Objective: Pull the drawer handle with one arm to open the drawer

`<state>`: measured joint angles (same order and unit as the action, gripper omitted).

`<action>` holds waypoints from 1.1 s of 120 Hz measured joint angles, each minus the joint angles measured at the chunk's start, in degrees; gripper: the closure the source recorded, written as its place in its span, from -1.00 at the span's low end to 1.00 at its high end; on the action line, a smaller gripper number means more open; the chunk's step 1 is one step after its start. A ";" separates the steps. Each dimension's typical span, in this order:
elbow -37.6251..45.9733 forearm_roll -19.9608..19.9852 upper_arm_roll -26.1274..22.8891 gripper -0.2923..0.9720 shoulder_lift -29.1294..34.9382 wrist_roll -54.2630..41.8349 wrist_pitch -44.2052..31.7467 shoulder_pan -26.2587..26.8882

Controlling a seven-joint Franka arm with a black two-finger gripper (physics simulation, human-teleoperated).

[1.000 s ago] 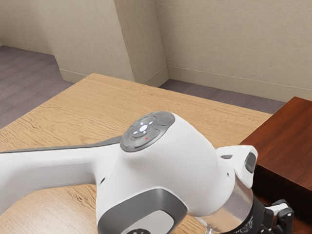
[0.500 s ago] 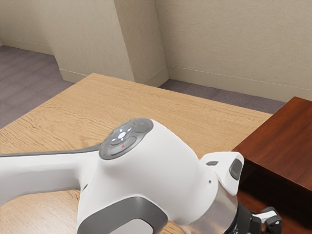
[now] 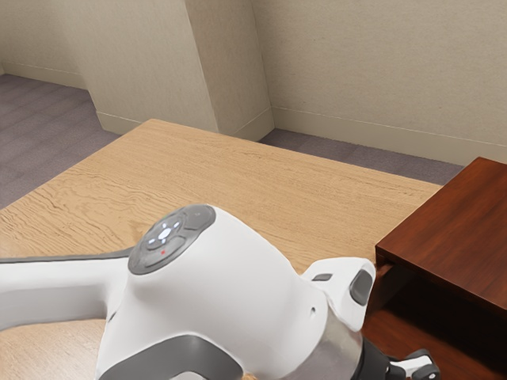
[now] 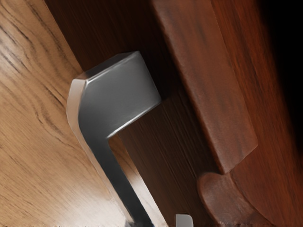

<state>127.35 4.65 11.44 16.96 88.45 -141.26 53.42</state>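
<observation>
the end effector (image 3: 409, 369) sits at the 5 o'clock edge of the exterior view, a black tip with a pale piece on it, just past the wrist of the white arm (image 3: 230, 309). so little of it shows that i cannot tell whether it is open, closed or gripping anything.

the desk (image 3: 238, 170) is light, grained wood and runs from 9 o'clock across the middle of the exterior view. a dark reddish-brown cabinet (image 3: 455, 229) stands on it at 3 to 4 o'clock. under the cabinet's flat top lies a shadowed recess, and a lower wooden panel shows below it, next to the end effector. beyond the desk a grey-purple carpet floor (image 3: 47, 119) spreads at 10 o'clock and runs along the far wall at 2 o'clock. beige walls (image 3: 380, 55) with a pale baseboard close the room, and a square pillar (image 3: 158, 55) juts out at 11 o'clock.

the wrist view adds the drawer handle (image 4: 111, 99), a grey metal bar bent at a squared corner. it stands off the dark drawer front (image 4: 109, 23), very close under the hand. beside the handle lies the desk's light grain (image 4: 28, 142), and on its other side a raised reddish wooden strip (image 4: 203, 85) runs along the drawer front. the exterior view alone gives the room, the arm and the cabinet's top.
</observation>
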 joint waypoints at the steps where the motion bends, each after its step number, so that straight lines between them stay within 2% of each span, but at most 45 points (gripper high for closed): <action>1: 0.08 0.01 -0.04 0.71 0.08 0.00 -0.03 -0.02; 132: 6.08 0.89 -3.35 0.67 5.57 0.05 -2.63 -0.57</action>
<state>133.43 5.54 8.09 22.53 88.50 -143.89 52.86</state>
